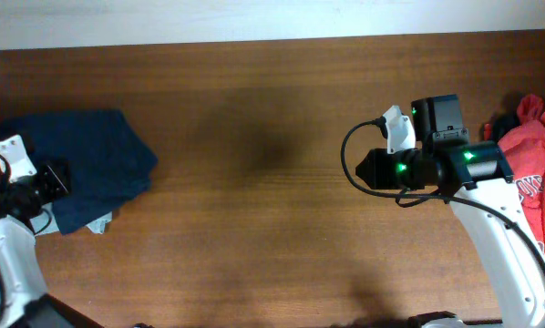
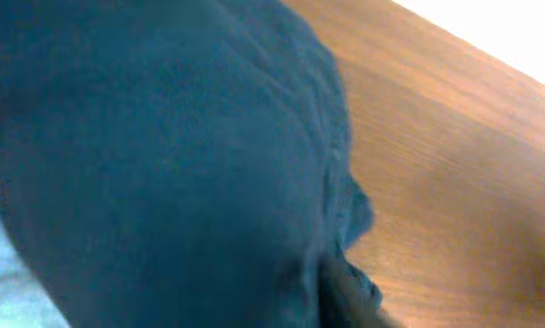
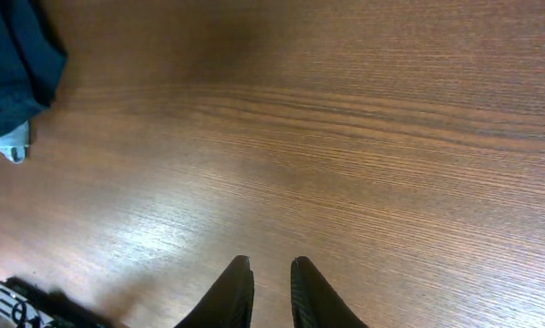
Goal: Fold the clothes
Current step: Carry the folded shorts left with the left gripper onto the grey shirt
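The dark navy shorts (image 1: 86, 164) lie in a compact bundle at the table's left side. They fill most of the left wrist view (image 2: 163, 155). A pale grey-green scrap (image 1: 99, 223) peeks out under their near edge, seen also in the right wrist view (image 3: 8, 146). My left gripper (image 1: 54, 179) hovers above the bundle's left part, clear of the table. A red white-lettered garment (image 1: 532, 159) is heaped at the far right. My right gripper (image 3: 271, 266) hovers over bare wood, fingers a narrow gap apart, holding nothing.
The brown wooden table (image 1: 254, 228) spans the whole view, with a white wall strip along its far edge (image 1: 254, 18). The right arm (image 1: 437, 164) hangs over the table's right part, beside the red heap.
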Available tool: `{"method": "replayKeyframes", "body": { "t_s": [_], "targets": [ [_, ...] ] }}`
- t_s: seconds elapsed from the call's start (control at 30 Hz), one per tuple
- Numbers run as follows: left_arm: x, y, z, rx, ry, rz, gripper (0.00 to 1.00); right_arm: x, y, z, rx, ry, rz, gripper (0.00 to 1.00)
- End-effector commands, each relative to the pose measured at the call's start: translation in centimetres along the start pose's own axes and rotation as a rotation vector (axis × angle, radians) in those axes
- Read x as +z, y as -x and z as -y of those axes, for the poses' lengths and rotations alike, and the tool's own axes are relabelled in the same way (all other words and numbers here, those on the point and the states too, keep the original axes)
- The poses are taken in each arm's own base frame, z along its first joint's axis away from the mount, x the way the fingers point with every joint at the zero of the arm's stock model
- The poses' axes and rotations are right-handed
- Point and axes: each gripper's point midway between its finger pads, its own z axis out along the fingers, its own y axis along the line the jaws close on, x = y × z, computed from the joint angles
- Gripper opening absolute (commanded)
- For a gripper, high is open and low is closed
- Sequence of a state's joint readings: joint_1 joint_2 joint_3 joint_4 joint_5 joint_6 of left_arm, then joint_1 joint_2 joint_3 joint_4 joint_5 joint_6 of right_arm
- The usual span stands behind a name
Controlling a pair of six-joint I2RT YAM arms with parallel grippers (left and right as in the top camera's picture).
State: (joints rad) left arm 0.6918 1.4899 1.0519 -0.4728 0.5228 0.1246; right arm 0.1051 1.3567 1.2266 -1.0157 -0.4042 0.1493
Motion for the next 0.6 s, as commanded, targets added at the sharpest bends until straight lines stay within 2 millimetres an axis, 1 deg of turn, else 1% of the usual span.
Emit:
{"method": "replayKeyframes", "body": {
  "t_s": [0.0,0.03,0.13,0.17,0.2,0.27,0.3,0.33,0.4,0.43,0.47,0.57],
  "targets": [
    [0.7,-0.2,-3.0,-0.08,0.135,-0.03,0.39,-0.1,0.1,0.6,-0.004,-0.027,0.004,0.2],
    [0.9,-0.4,-3.5,-0.103,0.158,-0.037,0.39,-0.1,0.0,0.7,-0.002,-0.031,0.001,0.2],
    [0.8,-0.6,-4.0,-0.142,0.188,-0.041,0.41,-0.1,-0.4,1.3,0.005,-0.063,-0.012,0.2],
    [0.6,-0.6,-4.2,-0.159,0.204,-0.041,0.49,-0.2,-0.5,1.4,0.007,-0.072,-0.016,0.2],
    [0.4,-0.7,-4.4,-0.17,0.219,-0.042,0.61,-0.2,-0.6,1.6,0.008,-0.08,-0.02,0.2],
    [-0.3,-0.7,-4.4,-0.182,0.238,-0.045,0.63,-0.2,-0.8,1.8,0.011,-0.092,-0.026,0.2],
    [-0.8,-0.6,-4.3,-0.186,0.238,-0.042,0.7,-0.2,-0.8,1.8,0.012,-0.092,-0.027,0.2],
    [-1.5,-0.3,-4.1,-0.2,0.241,-0.035,0.76,-0.2,-0.8,1.8,0.011,-0.092,-0.028,0.2],
    [-3.4,0.7,-3.6,-0.231,0.249,-0.005,0.82,-0.2,-0.7,1.8,0.011,-0.092,-0.025,0.2],
    [-4.8,1.8,-3.2,-0.228,0.254,0.021,0.99,-0.2,-0.7,1.8,0.01,-0.092,-0.024,0.2],
    [-5.6,2.4,-2.9,-0.222,0.256,0.038,0.99,-0.2,-0.7,1.8,0.01,-0.092,-0.024,0.2],
    [-9.4,5.3,-1.1,-0.182,0.259,0.13,0.99,-0.2,-0.7,1.8,0.01,-0.092,-0.023,0.2]
  ]
}}
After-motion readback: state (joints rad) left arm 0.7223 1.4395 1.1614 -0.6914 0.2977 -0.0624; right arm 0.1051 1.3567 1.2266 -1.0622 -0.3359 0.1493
